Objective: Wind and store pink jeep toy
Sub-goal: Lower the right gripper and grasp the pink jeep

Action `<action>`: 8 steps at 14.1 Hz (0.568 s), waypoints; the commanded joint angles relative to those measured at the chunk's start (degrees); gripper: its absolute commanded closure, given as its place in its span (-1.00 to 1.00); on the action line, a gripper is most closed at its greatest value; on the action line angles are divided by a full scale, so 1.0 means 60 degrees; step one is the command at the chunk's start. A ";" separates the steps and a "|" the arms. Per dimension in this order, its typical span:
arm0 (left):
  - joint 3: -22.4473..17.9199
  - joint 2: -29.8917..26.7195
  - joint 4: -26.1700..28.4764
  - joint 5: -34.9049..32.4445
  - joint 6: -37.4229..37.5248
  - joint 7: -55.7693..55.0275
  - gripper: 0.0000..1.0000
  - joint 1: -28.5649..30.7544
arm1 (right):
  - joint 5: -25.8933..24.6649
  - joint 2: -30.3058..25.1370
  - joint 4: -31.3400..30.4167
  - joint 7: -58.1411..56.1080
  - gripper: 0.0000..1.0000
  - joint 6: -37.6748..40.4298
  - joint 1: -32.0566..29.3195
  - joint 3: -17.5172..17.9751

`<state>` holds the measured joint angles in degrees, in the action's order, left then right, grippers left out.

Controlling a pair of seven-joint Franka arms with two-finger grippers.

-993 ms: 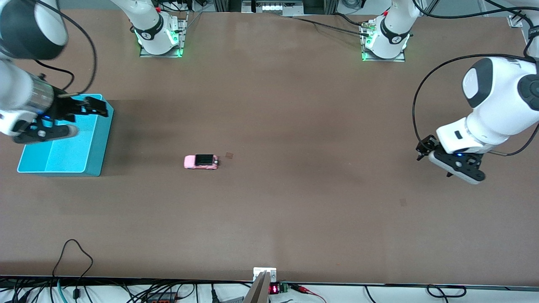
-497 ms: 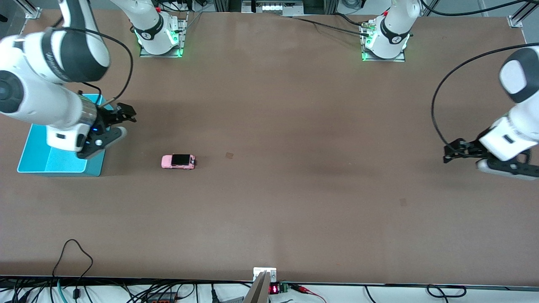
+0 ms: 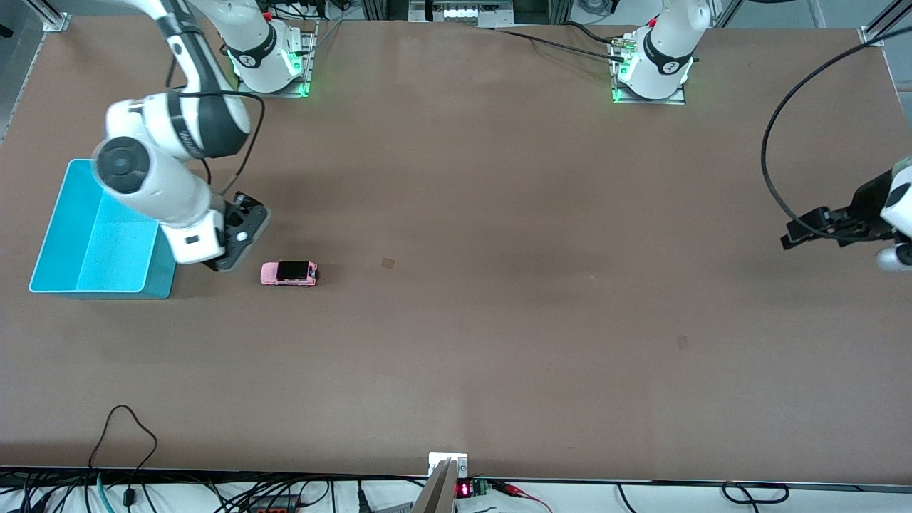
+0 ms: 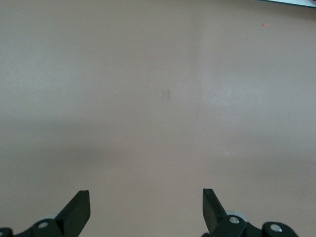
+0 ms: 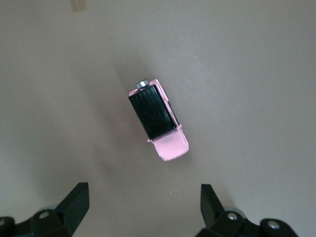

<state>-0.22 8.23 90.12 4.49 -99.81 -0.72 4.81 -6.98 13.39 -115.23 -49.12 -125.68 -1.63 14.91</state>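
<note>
Both claws are spread wide and hold nothing. From the front camera, the right gripper (image 3: 239, 239) hangs over the table between the teal bin (image 3: 160, 274) and the pink jeep toy (image 3: 288, 273), just beside the toy and a little farther from that camera than it, but its dark fingers are seen end-on there and their gap is hard to read. That arm's own wrist camera settles it: the right gripper (image 5: 143, 210) shows two black fingertips (image 5: 76, 202) standing well apart, with bare tabletop between them and the pink jeep toy (image 5: 158, 121) lying free ahead of them, touched by neither. This close view also gives what the front camera cannot: the ribbed black roof panel, a small silver knob at the toy's black end, and the plain pink hood at the end nearer the fingertips. The front view, in turn, places the toy on its wheels on the brown table (image 3: 499, 214), near the bin at the right arm's end, with a small dark mark (image 3: 387, 263) on the surface beside it toward the left arm's end. The left gripper (image 3: 819, 229) waits over the table's edge at the left arm's end, well apart from the toy; in the left wrist view the left gripper (image 4: 145, 212) has its fingertips wide apart over nothing but empty brown surface.
</note>
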 commanded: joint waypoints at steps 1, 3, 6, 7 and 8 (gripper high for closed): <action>-0.0081 -0.0039 -0.0079 0.0130 0.0230 -0.0188 -1.00 -0.0172 | -0.0476 0.0622 -0.0116 -0.0908 -1.00 -0.1021 -0.0213 0.0254; 0.0079 -0.0054 -0.0065 0.0043 0.0185 -0.0174 -1.00 -0.0172 | -0.0491 0.1135 -0.0189 -0.1626 -1.00 -0.1696 -0.0183 0.0254; 0.0080 -0.0098 -0.0065 -0.0031 0.0200 0.0031 -1.00 -0.0172 | -0.0535 0.1590 -0.0219 -0.2403 -1.00 -0.2312 -0.0081 0.0268; 0.0080 -0.0141 0.0008 -0.0031 0.0229 0.0032 -1.00 -0.0172 | -0.0550 0.1751 -0.0219 -0.2463 -1.00 -0.2517 -0.0066 0.0254; 0.0080 -0.0272 0.0197 -0.0031 0.0229 0.0032 -1.00 -0.0172 | -0.0564 0.1912 -0.0204 -0.2464 -1.00 -0.2722 -0.0066 0.0268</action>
<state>0.26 8.01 90.07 4.49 -99.13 -1.00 3.89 -9.36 23.67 -116.43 -62.50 -139.80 -1.53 15.75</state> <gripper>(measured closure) 0.000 0.000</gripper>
